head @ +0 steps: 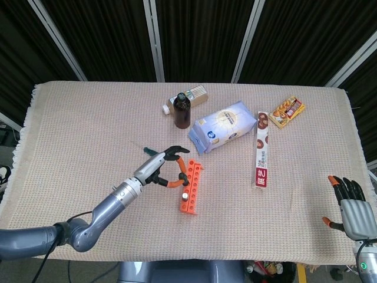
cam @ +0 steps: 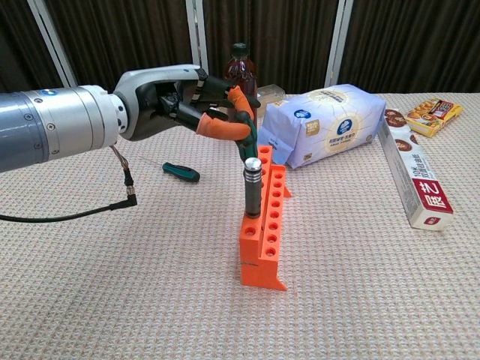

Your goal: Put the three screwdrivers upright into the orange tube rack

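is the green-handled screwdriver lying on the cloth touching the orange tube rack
Apart. The chest view shows the green-handled screwdriver lying left of the orange tube rack, with bare cloth between them.

A woven beige cloth [head: 88, 118] covers the table. The left hand [head: 160, 166] reaches over the upper end of the orange tube rack [head: 190, 187], its orange-tipped fingers [head: 174, 183] curled around what looks like a dark green screwdriver handle, though the tool is largely hidden by the hand. A silver-topped screwdriver [head: 185, 194] stands upright in the rack near its lower end. Another green-handled screwdriver [head: 148, 150] lies on the cloth just above the hand. Further back stand a brown bottle [head: 182, 110], a blue-and-white bag [head: 222, 127], a long narrow box [head: 262, 150] and a small snack packet [head: 286, 111]. The right hand [head: 350, 209] rests at the lower right edge, fingers apart.
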You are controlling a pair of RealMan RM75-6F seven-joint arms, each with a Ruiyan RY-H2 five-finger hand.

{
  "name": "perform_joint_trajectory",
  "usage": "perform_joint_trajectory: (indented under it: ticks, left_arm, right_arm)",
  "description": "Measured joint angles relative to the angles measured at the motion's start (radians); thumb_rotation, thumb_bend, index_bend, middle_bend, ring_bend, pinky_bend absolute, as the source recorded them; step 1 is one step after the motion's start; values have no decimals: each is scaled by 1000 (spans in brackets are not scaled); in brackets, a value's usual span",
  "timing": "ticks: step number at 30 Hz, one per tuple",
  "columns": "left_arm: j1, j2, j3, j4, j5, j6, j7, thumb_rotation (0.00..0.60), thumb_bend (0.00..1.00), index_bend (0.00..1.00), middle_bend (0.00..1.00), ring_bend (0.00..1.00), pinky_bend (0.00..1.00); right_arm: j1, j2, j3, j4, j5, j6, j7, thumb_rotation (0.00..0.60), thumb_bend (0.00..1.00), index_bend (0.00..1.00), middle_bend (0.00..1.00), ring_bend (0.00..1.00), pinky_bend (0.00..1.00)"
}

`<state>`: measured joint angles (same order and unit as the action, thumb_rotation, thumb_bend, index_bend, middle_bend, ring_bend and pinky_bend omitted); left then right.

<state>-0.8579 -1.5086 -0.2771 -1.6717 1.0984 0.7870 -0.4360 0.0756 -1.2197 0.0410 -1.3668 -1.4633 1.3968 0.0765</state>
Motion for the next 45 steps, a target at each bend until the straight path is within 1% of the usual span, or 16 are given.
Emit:
perform_joint_trajectory:
  ticks: [7,14,16,19,21,24,30,33,39,45]
  left_arm:
    - [0,-4,6,5,9,-11,16,600,487,781,101,0,0]
    - [0,-15,7,16,5,-14,33,600,484,734,71,0,0]
    - [0,-16,6,17,5,-17,37,600,463,689,52,0,0]
    - [0,-16,5,16,5,-20,38,600,402,582,29,0,0]
    - [1,-15,3,15,6,-19,43,600,360,492,10,0,0]
    - [1,-14,4,13,9,-19,54,600,325,413,0,0,0]
    - [2,-10,3,3,16,-15,69,600,305,315,0,0,0]
    - [2,-7,2,-2,17,-15,75,600,299,284,0,0,0]
    - [8,0,-5,-12,23,-6,71,600,240,171,0,0,0]
    - [23,24,-8,-39,73,40,87,600,239,167,0,0,0]
  right_arm:
    - [-1,-1,0,-1,2,-1,-3,600,0,36,81,0,57]
    - [0,-1,1,-1,5,-4,-4,600,0,35,82,0,57]
    - [1,-2,1,0,5,-5,-4,600,0,35,83,0,57]
    - [1,-2,1,0,8,-9,-5,600,0,36,85,0,58]
    - [1,-2,2,0,8,-9,-5,600,0,36,87,0,57]
    - [0,-2,1,1,9,-8,-5,600,0,36,89,0,58]
    - [0,-2,2,2,9,-7,-4,600,0,36,88,0,57]
    - [0,-2,2,2,8,-6,-4,600,0,37,89,0,57]
    - [0,-2,3,2,8,-6,-4,600,0,37,89,0,57]
    - [3,-3,4,1,6,-6,-5,600,0,36,88,0,57]
